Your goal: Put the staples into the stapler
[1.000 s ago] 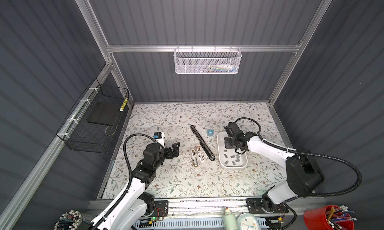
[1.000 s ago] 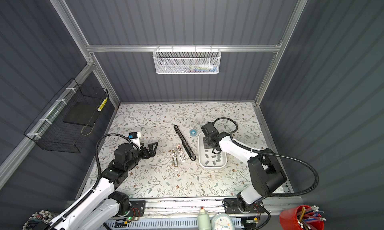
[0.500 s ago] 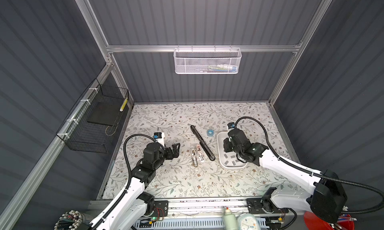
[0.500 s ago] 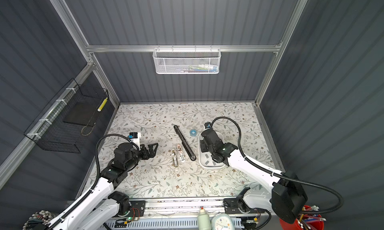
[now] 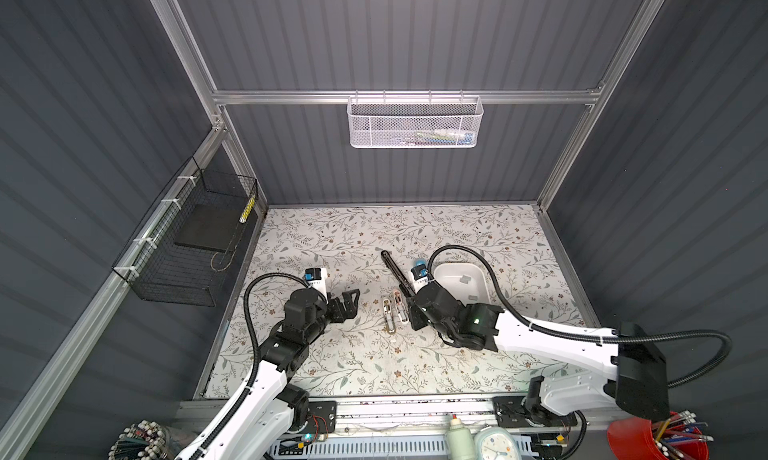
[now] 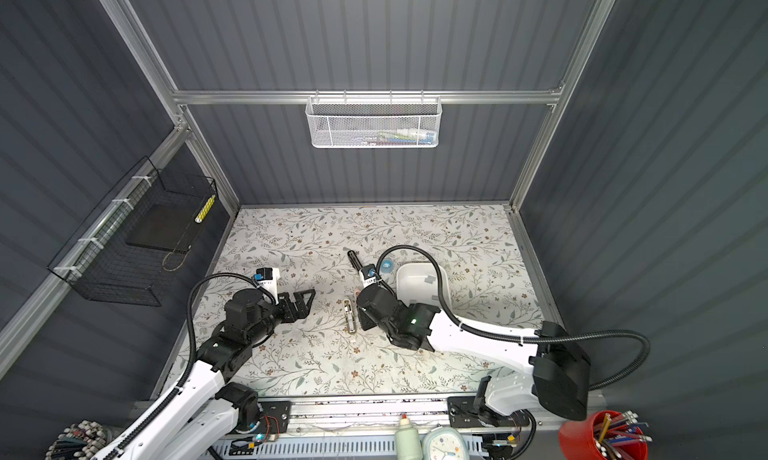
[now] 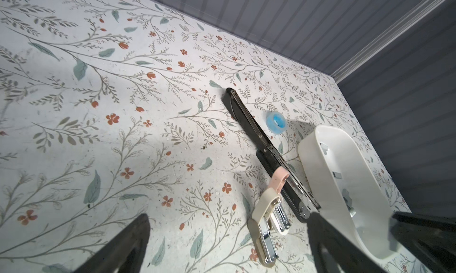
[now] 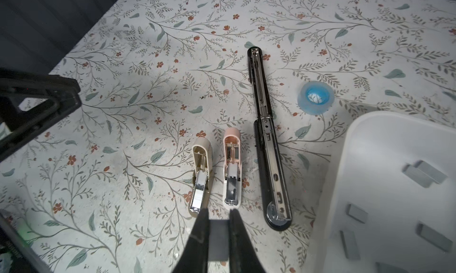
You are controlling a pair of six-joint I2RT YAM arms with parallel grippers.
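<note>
Right wrist view is showing the right gripper [image 8: 219, 211] pinching one strip [image 8: 218, 239] near the open black stapler [image 8: 269, 145]. Other staples [image 8: 424, 176] are lying in the tray [image 8: 365, 145]; the left gripper [image 5: 354, 303] is gaping empty.

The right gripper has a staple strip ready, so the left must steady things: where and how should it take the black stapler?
I'd take the black stapler by its far, flipped-open half, left gripper coming straight down, fingers across the narrow width. It lies flat and opened out; the pink stapler and white tray crowd its near half, while the far half has room along both long sides.
</note>
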